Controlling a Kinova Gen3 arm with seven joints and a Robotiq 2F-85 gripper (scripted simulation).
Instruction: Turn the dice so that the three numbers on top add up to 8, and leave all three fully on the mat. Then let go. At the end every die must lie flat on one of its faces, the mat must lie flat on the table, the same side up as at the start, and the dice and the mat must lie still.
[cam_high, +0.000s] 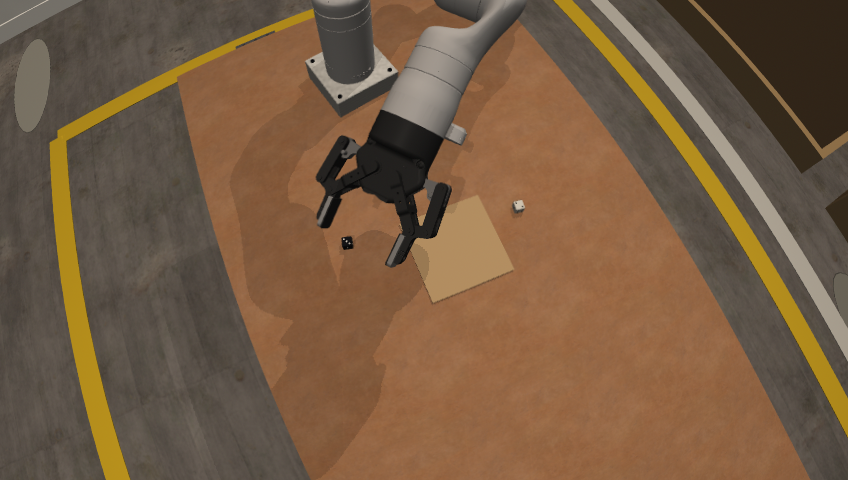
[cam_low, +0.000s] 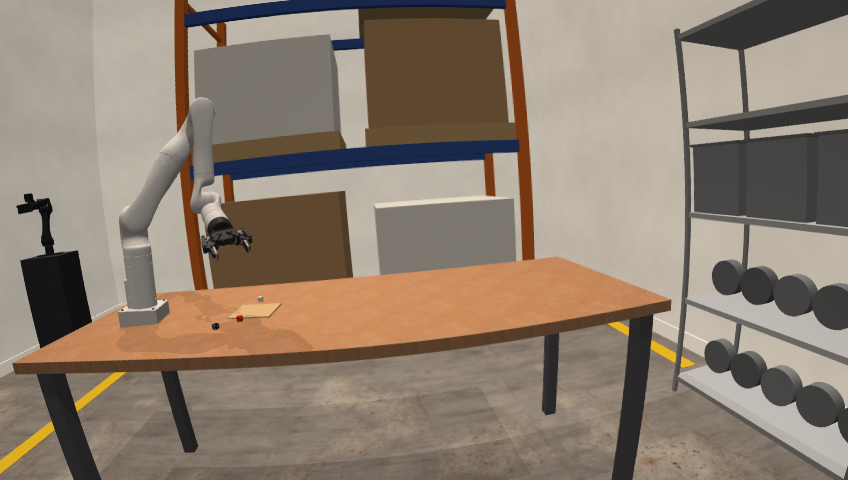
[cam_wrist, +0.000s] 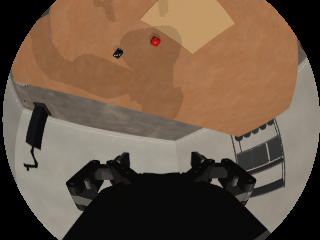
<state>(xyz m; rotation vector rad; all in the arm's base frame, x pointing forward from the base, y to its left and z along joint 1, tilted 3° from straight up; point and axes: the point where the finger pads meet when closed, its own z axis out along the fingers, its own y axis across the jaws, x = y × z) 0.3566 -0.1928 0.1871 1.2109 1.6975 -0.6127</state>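
High above the long brown wooden bench (cam_low: 452, 297), the black two-finger end effector (cam_high: 364, 239) hangs with its fingers spread fully apart and nothing between them. It is carried by the pale grey arm (cam_low: 151, 184), whose square grey base plate (cam_high: 318, 88) stands near one short end of the bench. All the task's things lie toward that same end. The flat square tan mat (cam_high: 470, 249) lies on the bench surface, with no die on it. Off one mat edge, just beside it, sits the small red die (cam_wrist: 155, 42). Further from the mat lies the small black die (cam_high: 346, 242). Apart from the mat on its opposite side, toward the rear long edge, rests the small white die (cam_high: 518, 205).
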